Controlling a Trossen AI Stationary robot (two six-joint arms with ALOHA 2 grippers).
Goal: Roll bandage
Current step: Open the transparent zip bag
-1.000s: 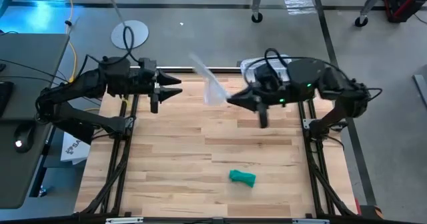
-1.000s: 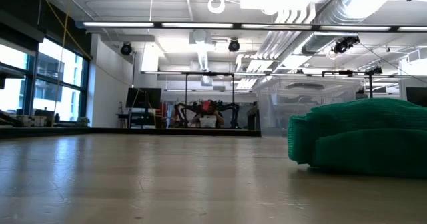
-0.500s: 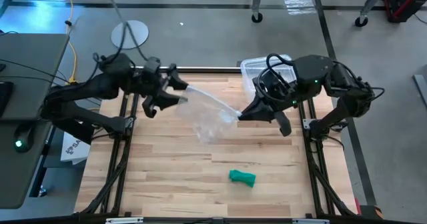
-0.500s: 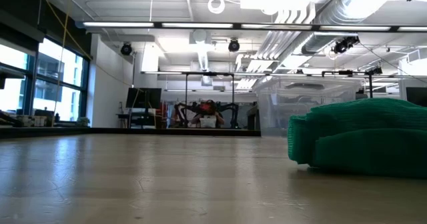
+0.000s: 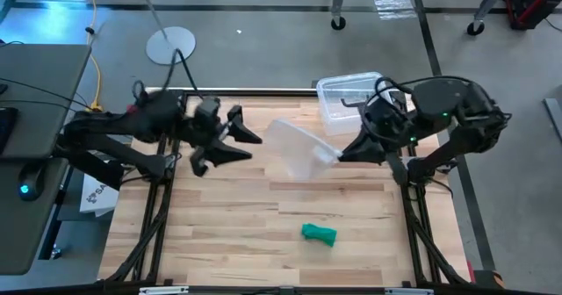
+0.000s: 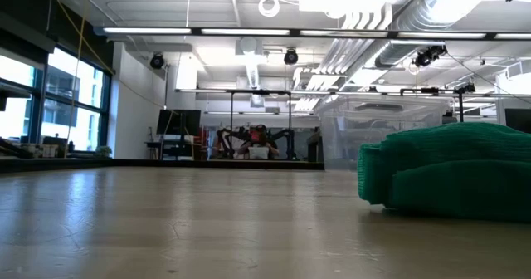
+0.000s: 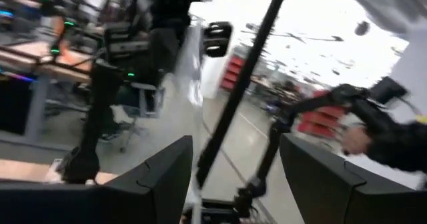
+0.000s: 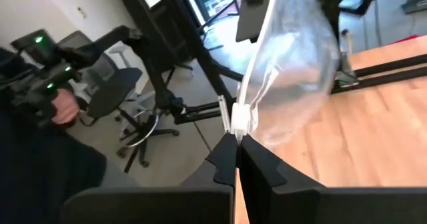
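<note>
The green bandage lies bunched on the wooden table, alone. Well beyond it, the right gripper pinches the edge of a clear plastic bag; the left gripper, beside the bag, looks spread open, holding nothing.

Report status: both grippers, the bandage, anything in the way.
Left gripper open, empty, above the table's left. Right gripper shut on clear plastic bag, held up mid-table. Bandage bunched, untouched on the near table. Nothing blocking it.
</note>
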